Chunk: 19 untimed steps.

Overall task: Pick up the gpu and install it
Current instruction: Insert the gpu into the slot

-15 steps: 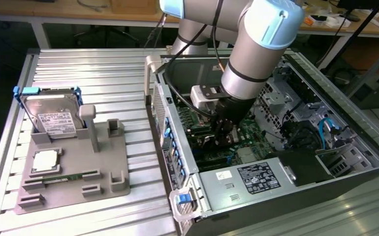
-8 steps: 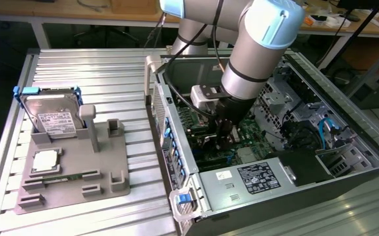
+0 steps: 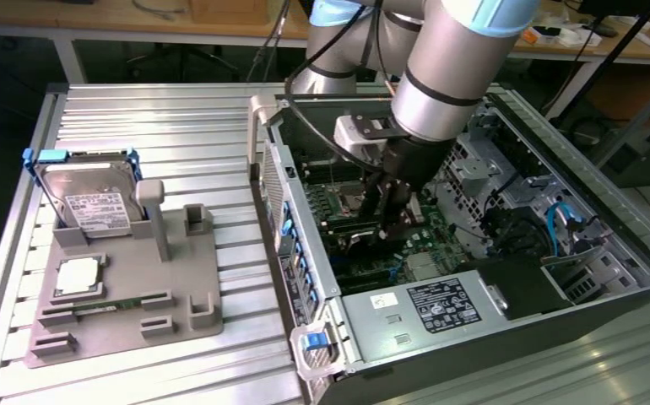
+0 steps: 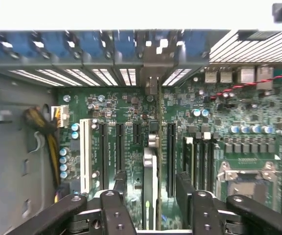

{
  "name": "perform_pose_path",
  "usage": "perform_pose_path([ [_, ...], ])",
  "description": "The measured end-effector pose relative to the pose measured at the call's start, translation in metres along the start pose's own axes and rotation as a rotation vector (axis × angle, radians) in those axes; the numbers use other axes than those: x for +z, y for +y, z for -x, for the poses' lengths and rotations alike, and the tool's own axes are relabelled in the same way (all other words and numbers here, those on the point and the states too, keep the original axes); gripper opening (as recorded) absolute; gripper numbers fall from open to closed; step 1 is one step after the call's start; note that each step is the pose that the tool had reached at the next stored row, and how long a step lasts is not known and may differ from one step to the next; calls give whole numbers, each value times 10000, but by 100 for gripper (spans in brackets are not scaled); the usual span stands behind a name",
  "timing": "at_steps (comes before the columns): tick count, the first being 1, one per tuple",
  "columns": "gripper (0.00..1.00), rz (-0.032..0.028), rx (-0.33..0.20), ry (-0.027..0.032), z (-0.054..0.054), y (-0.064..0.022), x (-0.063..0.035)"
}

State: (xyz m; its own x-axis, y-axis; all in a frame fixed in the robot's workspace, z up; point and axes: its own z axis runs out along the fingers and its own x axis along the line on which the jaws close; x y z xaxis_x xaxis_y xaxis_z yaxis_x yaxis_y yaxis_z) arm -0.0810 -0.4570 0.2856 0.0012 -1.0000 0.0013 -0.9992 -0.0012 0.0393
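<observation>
The gpu (image 4: 151, 164) stands on edge in an expansion slot of the motherboard (image 4: 239, 122), its end bracket reaching the rear slot openings of the case. My gripper (image 4: 152, 180) hovers right over it, open, with one black finger (image 4: 119, 182) on each side of the card and a gap on both sides. In the exterior view the gripper (image 3: 392, 226) is lowered into the open computer case (image 3: 595, 211), and it hides most of the card.
On the exterior view's left, a grey fixture (image 3: 179, 321) holds a silver hard drive (image 3: 91, 198), a processor chip (image 3: 78, 277) and a narrow memory stick (image 3: 111, 305). The power supply (image 3: 432, 308) sits at the near end of the case. Cables (image 4: 47, 132) lie beside the slots.
</observation>
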Motion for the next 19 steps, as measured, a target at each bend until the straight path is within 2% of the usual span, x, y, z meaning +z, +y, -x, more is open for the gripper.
perform_pose_path([
  [1, 53, 1, -1, 1, 0, 2, -61],
  [4, 51, 2, -1, 2, 0, 3, -78],
  [5, 38, 3, 0, 3, 0, 3, -85],
  [8, 32, 5, 0, 2, 0, 4, -100],
  [12, 11, 7, 0, 3, 0, 5, -120],
  [19, 11, 10, 0, 2, 0, 6, -151],
])
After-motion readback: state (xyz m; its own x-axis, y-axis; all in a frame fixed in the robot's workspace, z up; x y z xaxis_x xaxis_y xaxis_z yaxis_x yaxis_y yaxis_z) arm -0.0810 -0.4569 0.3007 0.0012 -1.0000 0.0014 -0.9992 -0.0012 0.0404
